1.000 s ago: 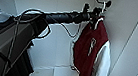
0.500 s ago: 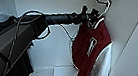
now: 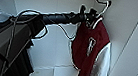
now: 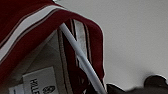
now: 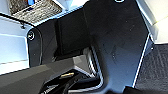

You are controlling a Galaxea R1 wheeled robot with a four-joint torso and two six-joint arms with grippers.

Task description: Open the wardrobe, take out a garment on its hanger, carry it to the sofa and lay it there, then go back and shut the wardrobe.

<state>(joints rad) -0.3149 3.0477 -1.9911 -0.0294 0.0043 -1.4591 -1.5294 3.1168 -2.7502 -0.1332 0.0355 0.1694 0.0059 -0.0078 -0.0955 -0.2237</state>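
Little moved; left tool (image 3: 90, 13) at hanger (image 3: 104, 7), garment (image 3: 90, 49) hanging.

The robot's left arm (image 3: 59, 16) comes in from the left side of the head view and stretches out long and almost level. It is dark, and thin black cables (image 3: 24, 18) loop along it and hang under it. The wide upper part of the arm sits low and close to the camera. At the far end, the left gripper (image 3: 87, 15) is up high, right at the collar of the garment (image 3: 90, 43). Its fingers are too dark to make out.
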